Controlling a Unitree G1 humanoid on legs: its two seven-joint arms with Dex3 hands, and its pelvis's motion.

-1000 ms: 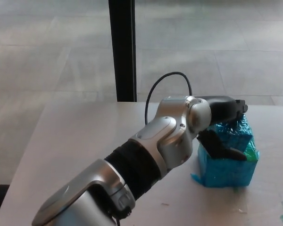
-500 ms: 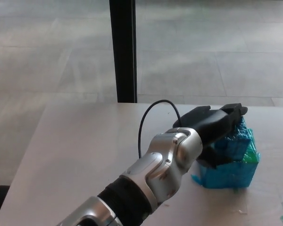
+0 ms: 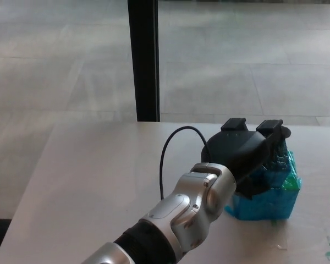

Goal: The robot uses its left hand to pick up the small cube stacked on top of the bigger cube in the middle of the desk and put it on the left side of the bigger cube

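Left hand (image 3: 247, 151) sits over the top of the blue taped cube (image 3: 267, 195), covering its upper left face; fingers point away from the camera, and I can't tell what they're clamping. Small cube seems hidden underneath. The desk (image 3: 99, 176) lies around them.
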